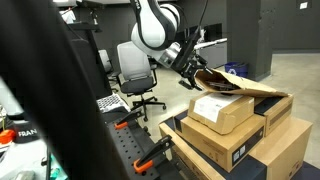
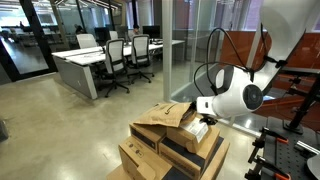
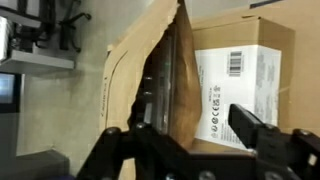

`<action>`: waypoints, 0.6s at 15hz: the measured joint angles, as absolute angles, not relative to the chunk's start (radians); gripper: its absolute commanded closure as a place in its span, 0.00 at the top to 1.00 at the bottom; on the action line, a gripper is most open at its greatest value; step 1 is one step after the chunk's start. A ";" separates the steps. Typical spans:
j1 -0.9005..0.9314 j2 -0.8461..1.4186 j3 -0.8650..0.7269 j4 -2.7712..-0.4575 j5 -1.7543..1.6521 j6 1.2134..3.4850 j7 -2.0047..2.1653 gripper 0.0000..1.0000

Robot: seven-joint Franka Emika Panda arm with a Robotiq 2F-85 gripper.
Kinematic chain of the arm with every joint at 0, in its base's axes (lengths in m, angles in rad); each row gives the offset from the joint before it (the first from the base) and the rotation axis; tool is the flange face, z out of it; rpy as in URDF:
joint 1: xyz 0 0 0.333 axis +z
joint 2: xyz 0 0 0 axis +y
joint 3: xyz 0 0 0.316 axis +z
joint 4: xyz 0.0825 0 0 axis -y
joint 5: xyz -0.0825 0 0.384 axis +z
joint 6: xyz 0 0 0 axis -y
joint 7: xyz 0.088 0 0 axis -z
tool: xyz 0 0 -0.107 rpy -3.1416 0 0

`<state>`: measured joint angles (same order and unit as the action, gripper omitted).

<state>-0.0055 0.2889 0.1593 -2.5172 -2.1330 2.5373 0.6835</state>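
Note:
A crumpled brown paper envelope [image 1: 240,84] lies on top of a stack of cardboard boxes [image 1: 245,145] and shows in both exterior views [image 2: 160,118]. Under it sits a small cardboard box with a white label [image 1: 222,108], also seen in the wrist view [image 3: 240,80]. My gripper [image 1: 190,68] reaches down to the near end of the envelope. In the wrist view the gripper [image 3: 190,125] is open, its fingers wide apart. The envelope's open edge [image 3: 165,75] stands between them, close to the left finger. In an exterior view the gripper [image 2: 205,110] is mostly hidden behind the wrist.
A grey office chair [image 1: 135,68] stands behind the arm. Black clamps with orange handles [image 1: 150,150] lie on the dark bench beside the boxes. Desks with chairs [image 2: 110,55] and a glass partition [image 2: 185,50] stand further off across the open floor.

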 measured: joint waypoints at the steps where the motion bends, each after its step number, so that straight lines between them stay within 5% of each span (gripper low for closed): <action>1: -0.006 0.289 0.160 -2.518 -2.133 2.537 0.684 0.97; 2: -0.006 0.289 0.161 -2.518 -2.133 2.537 0.684 0.67; 3: -0.006 0.289 0.161 -2.519 -2.133 2.537 0.684 1.00; 4: -0.006 0.289 0.162 -2.520 -2.133 2.537 0.684 1.00; 5: -0.006 0.289 0.162 -2.522 -2.133 2.537 0.684 0.75; 6: -0.006 0.289 0.162 -2.523 -2.133 2.537 0.684 0.99; 7: -0.007 0.289 0.162 -2.524 -2.133 2.537 0.684 0.70; 9: -0.009 0.289 0.162 -2.526 -2.133 2.537 0.684 0.67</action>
<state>-0.0094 0.2888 0.1621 -2.5261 -2.1331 2.5373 0.6835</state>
